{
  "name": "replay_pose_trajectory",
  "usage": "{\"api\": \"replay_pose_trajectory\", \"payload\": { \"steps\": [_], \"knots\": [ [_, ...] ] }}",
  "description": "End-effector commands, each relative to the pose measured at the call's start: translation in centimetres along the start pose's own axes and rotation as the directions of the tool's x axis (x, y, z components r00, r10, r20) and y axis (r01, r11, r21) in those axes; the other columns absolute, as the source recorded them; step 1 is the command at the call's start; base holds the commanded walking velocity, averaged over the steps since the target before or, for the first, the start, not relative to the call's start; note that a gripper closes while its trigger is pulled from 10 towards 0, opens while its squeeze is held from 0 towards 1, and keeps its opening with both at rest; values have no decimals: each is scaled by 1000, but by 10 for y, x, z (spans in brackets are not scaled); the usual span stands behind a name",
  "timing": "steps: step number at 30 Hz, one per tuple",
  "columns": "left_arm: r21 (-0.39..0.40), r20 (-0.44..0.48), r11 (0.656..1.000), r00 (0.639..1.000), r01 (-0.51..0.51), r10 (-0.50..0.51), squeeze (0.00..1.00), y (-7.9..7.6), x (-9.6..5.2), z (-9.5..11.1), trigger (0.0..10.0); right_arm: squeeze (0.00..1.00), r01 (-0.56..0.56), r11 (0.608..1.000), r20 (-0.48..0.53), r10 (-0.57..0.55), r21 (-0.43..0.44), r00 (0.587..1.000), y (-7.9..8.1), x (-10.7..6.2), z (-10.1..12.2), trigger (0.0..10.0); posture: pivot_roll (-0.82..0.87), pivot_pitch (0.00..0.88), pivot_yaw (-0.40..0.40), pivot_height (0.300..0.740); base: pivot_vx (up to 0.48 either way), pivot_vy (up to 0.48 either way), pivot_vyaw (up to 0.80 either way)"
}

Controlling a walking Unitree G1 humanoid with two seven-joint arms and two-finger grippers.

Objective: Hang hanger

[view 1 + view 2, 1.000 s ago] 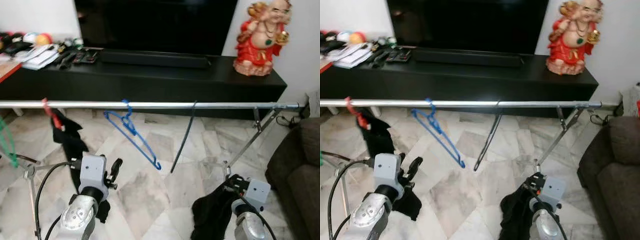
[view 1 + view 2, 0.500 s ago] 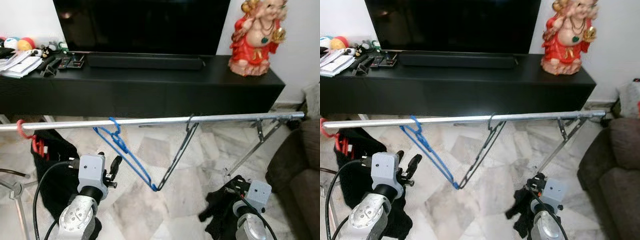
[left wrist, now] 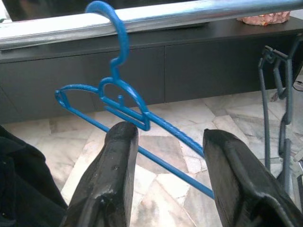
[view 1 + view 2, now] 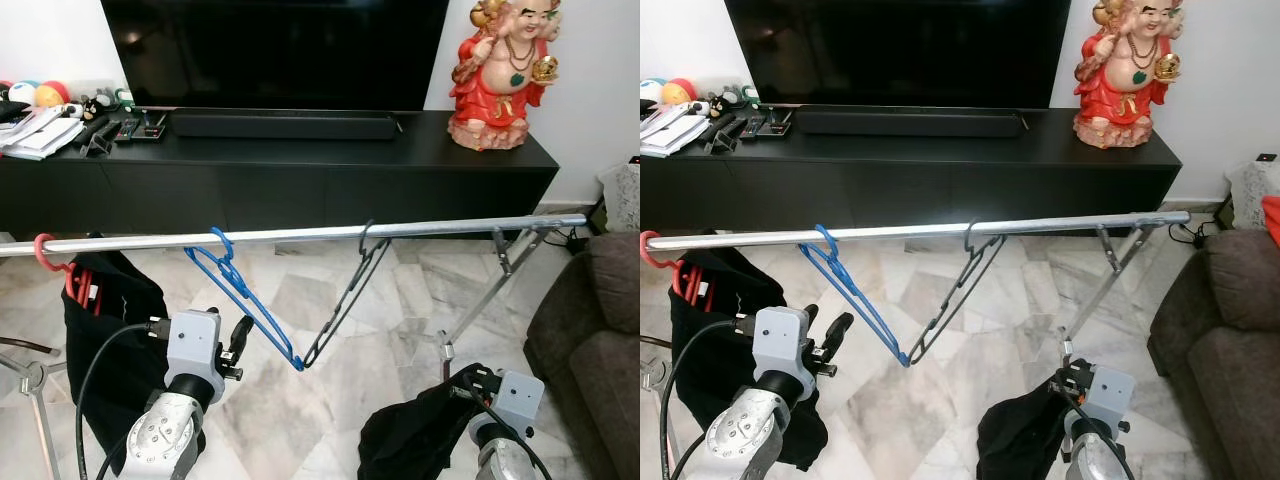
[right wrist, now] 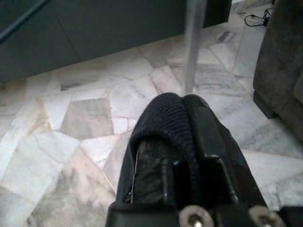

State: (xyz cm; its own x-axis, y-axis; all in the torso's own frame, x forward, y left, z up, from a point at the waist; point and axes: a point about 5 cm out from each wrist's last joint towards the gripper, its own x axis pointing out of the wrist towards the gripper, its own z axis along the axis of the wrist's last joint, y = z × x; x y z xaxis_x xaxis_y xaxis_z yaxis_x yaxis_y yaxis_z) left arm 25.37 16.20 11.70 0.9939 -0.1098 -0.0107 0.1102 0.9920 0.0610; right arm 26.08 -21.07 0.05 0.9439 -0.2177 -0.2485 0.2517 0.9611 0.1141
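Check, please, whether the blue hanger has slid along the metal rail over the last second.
No. The blue hanger hooks the rail at the same spot as before, left of the black hanger; the camera moved, not the hanger.

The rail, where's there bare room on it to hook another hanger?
The rail is bare between the black hanger and the folding brace, and between the red hanger and the blue hanger. The blue and black hangers' lower ends meet, so that gap is crowded.
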Motion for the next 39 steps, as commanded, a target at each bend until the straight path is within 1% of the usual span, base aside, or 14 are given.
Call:
{"api": "replay_pose_trajectory", "payload": {
  "steps": [1,3,5,8,11,14,16,19,29,31,33,36,37,39],
  "knots": [
    [3,-21,1000,1000,6,-6,0,-2,1,-1,10000,0,8,1000,19,-8,-2,1000,-4,1,3,10000,20,97,-7,740,0,0,0],
    [10,-29,1000,1000,5,-4,0,-2,2,-2,10000,0,4,1000,15,-4,-3,1000,-4,2,3,10000,19,96,-7,740,0,0,0],
    [32,-45,999,999,-16,17,0,1,6,-2,10000,0,-5,1000,5,5,-4,1000,-3,2,2,10000,19,95,-9,740,0,0,0],
    [1,-31,999,999,-35,35,0,2,9,1,10000,0,-14,1000,1,14,-6,1000,-2,2,2,10000,17,96,-9,740,0,0,0],
    [-8,-12,999,999,-53,53,0,4,14,6,10000,0,-25,1000,-2,25,-8,1000,-1,3,2,10000,21,95,-12,740,0,0,0],
    [-16,-9,997,998,-69,69,0,5,15,7,10000,0,-34,999,-2,34,-15,999,0,3,2,10000,18,107,-13,740,0,0,0],
    [-25,-15,996,996,-85,85,0,7,15,7,10000,0,-35,999,0,35,-14,999,1,3,2,10000,16,113,-13,740,0,0,0],
    [-13,-21,996,996,-87,87,0,9,14,6,10000,0,-40,999,-3,40,-15,999,2,3,2,10000,20,117,-14,740,0,0,0],
    [-13,-13,996,996,-86,85,0,10,14,8,10000,0,-69,998,-35,68,-16,997,5,2,-4,10000,20,123,-12,740,337,0,0],
    [0,-10,997,997,-79,79,0,10,14,8,10000,0,-75,997,-54,74,-20,996,6,1,-7,10000,21,125,-13,740,315,0,0],
    [-6,-9,997,997,-82,82,0,10,13,8,10000,0,-76,997,-90,73,-26,993,4,-1,-13,10000,21,126,-14,740,261,0,0],
    [-9,-9,997,997,-82,82,0,11,12,8,10000,0,-77,997,-109,73,-32,991,3,-3,-17,10000,24,128,-14,740,0,0,0],
    [12,-8,997,997,-71,71,0,10,10,8,10000,0,-72,997,-121,68,-36,990,1,-4,-19,10000,25,129,-14,740,0,0,0],
    [20,-2,998,998,-57,57,0,9,9,8,10000,0,-68,997,-132,62,-39,989,-1,-6,-22,10000,25,129,-14,740,0,0,0]
  ]
}}
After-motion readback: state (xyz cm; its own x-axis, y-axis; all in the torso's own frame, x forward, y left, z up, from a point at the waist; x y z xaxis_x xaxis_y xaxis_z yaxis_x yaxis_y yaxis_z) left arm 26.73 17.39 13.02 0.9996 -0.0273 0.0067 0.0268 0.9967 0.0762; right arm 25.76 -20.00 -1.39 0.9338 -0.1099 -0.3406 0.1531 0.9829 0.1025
